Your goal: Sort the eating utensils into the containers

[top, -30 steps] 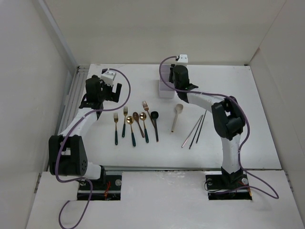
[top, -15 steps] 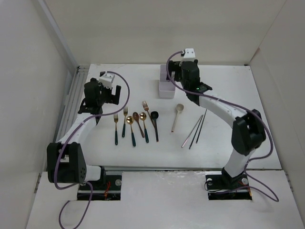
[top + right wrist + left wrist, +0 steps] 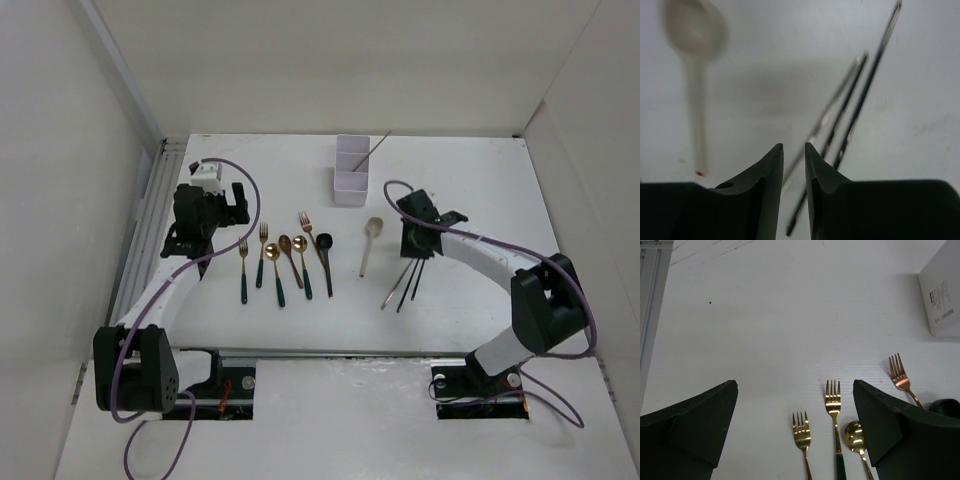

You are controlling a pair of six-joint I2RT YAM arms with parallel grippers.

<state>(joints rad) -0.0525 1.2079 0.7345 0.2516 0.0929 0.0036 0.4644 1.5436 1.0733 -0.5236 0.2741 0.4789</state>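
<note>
- Several thin grey chopsticks (image 3: 403,278) lie close together on the tabletop (image 3: 480,180), their long axis slanting from near-left to far-right in the top view.
- The right fingers (image 3: 793,162) hang right over this bundle, toward its far end. In the wrist view the sticks run from under the tips up and away to the right.
- Those fingers are open only a slit and hold nothing. I judge the slit would need to sit across a single stick before pinching.
- The right arm is much the nearer to the chopsticks, stretched low and forward with its wrist pointing down.
- The pale spoon (image 3: 370,243) lies just to the left of the sticks, apart from them.
- The white organizer (image 3: 351,171) stands farther back, with one chopstick (image 3: 378,148) leaning out of it. I cannot tell which compartment holds it.
- The left fingers (image 3: 207,207) are spread wide and empty, over bare tabletop beyond the gold forks (image 3: 833,399) and copper fork (image 3: 899,375).
</note>
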